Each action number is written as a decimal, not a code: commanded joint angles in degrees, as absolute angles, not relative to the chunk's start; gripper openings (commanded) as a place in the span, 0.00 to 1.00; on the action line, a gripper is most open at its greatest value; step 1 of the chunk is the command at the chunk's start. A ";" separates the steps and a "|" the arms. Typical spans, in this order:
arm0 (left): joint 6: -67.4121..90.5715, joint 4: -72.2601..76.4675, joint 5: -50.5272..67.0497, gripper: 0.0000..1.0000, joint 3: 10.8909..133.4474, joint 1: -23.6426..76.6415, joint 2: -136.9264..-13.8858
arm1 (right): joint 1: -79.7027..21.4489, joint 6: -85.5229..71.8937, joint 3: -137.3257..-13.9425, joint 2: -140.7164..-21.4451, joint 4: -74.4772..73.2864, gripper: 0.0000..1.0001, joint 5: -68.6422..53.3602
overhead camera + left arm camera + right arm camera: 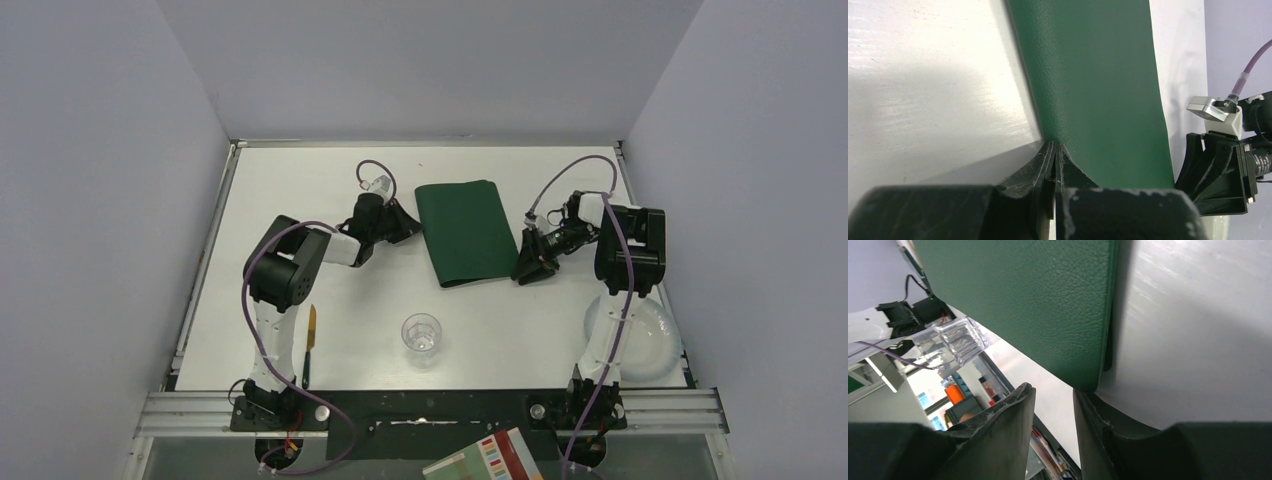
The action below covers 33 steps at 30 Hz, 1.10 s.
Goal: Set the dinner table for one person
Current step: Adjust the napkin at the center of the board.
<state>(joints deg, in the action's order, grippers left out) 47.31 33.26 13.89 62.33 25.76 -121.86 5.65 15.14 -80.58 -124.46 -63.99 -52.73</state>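
Filling the middle of the top view, the counter (300,180) lies flat in front of the two arm bases. It is a white rectangle with a thin metal rim, and its long axis runs from side to side across the arms, with the short sides toward the left and right walls.

A dark green placemat (465,232) rests on the far half near the middle. Its longer sides run from far to near, a little askew, with the near end swung to the right.

The left gripper (405,222) sits at the mat's left edge. Its fingers are pressed together on that edge, which looks slightly raised off the counter.

The right gripper (527,272) is at the mat's near right corner. It is partly open, with a narrow gap between the fingers, and the corner sits at the mouth of that gap without being clamped.

A clear glass (421,337) stands upright near the front middle. A pale plate (650,335) lies at the front right, beside the right arm. An orange-handled utensil (310,345) lies at the front left, pointing from far to near.
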 commanded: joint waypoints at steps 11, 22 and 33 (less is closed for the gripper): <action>45.70 32.33 13.42 0.00 61.58 25.24 -120.50 | 6.65 17.32 -75.23 -118.60 -47.93 0.49 -33.24; 45.76 32.09 13.45 0.00 61.87 25.22 -120.54 | 7.17 16.08 -74.47 -120.63 -45.78 0.49 -34.68; 45.35 31.84 13.17 0.00 61.52 25.15 -119.96 | 6.70 13.38 -75.21 -123.36 -41.44 0.49 -34.64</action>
<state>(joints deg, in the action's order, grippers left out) 46.83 32.40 13.65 61.87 25.39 -121.84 7.05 10.13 -76.31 -118.06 -56.42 -47.57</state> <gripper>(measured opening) 0.007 0.480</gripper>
